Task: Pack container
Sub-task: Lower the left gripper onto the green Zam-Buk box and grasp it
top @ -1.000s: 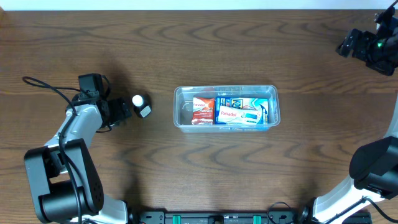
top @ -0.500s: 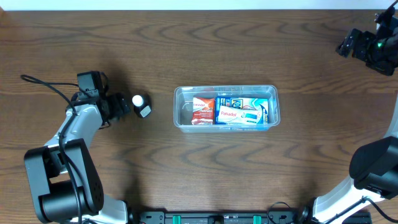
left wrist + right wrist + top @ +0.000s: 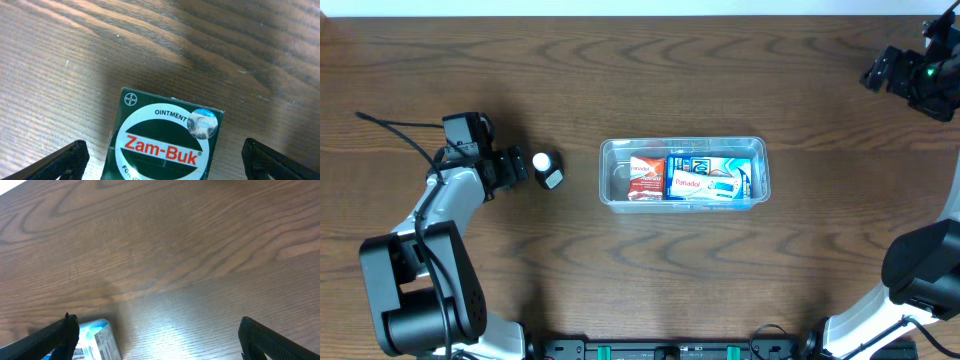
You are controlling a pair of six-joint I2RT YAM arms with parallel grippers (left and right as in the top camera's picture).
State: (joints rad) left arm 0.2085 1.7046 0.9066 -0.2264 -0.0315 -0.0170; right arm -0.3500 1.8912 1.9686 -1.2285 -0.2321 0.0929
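Note:
The container (image 3: 683, 203), a clear rectangular tub, stands mid-table with an orange-red packet (image 3: 645, 176) and blue-and-white Panadol packets (image 3: 712, 178) inside; one corner of the container (image 3: 97, 339) shows in the right wrist view. A small dark green Zam-Buk ointment box (image 3: 549, 171) lies on the table to the left of the tub. My left gripper (image 3: 523, 167) is open just left of that box. In the left wrist view the box (image 3: 165, 137) sits between the spread fingers (image 3: 70, 159), untouched. My right gripper (image 3: 876, 72) hangs open at the far right corner, holding nothing.
The brown wooden table (image 3: 650, 280) runs to a pale far edge (image 3: 640, 6). A black cable (image 3: 395, 128) trails from the left arm. The arm bases (image 3: 420, 300) stand at the near corners.
My left gripper has shifted slightly toward the far side of the table beside the ointment box. The box, the container and the right arm have not moved.

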